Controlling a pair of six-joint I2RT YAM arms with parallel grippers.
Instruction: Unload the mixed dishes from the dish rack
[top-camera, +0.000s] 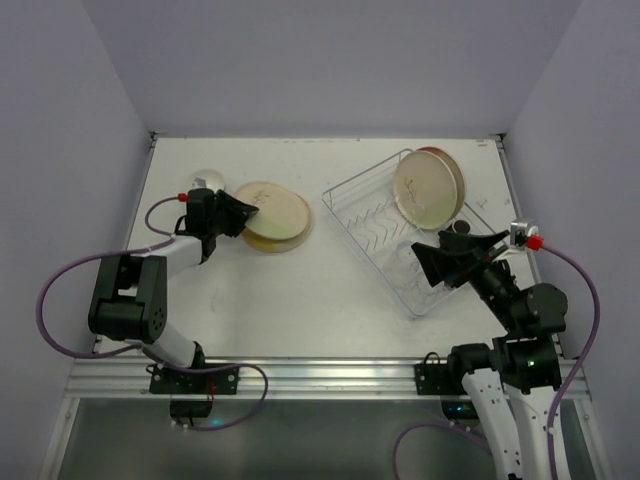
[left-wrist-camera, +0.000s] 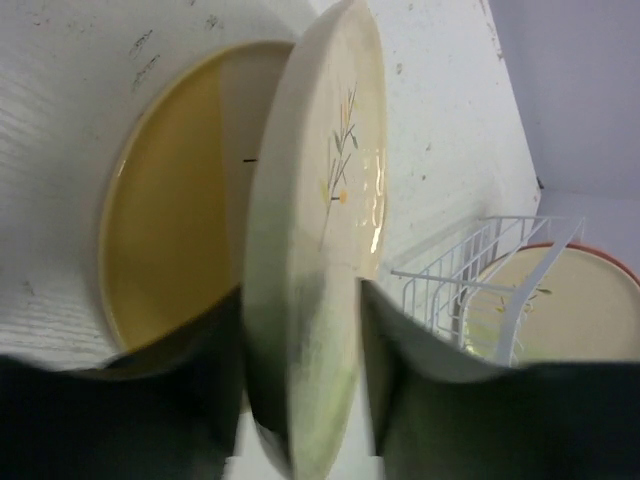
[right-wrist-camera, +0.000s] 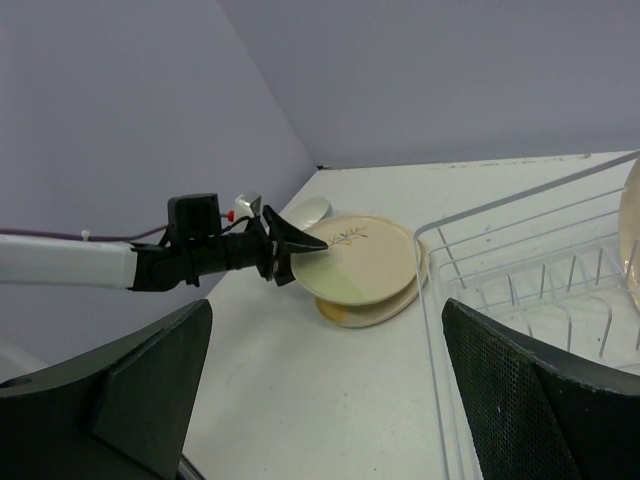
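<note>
— So, what had the left fingers (left-wrist-camera: 190, 410) got?
— They were closed on the rim of a cream plate (left-wrist-camera: 320, 230), one dark finger on each face. Their own wrist view showed its sprig mark and a green tint on the near half. The left gripper (left-wrist-camera: 300, 300) held it over a yellow plate (left-wrist-camera: 170, 240) that lay flat on the table (top-camera: 330, 300).
— Touching it?
— I could not tell. The right wrist view showed the held plate nearly level and just above the yellow one, at most resting on it.
— And the right fingers (right-wrist-camera: 120, 390)?
— Spread wide, with nothing between them. From above, the right gripper (top-camera: 425, 266) hung over the near part of the dish rack (top-camera: 375, 225).
— What did only one view give?
— The top view alone showed two plates (top-camera: 428, 185) standing on edge at the rack's far end, with a dark cup (top-camera: 458, 228) near them. The left wrist view caught only one of those, pinkish at the rim, behind the wire. A small white bowl (top-camera: 205, 178) sat behind the left gripper; the left wrist view missed it, while the right wrist view showed it beyond the stack.
</note>
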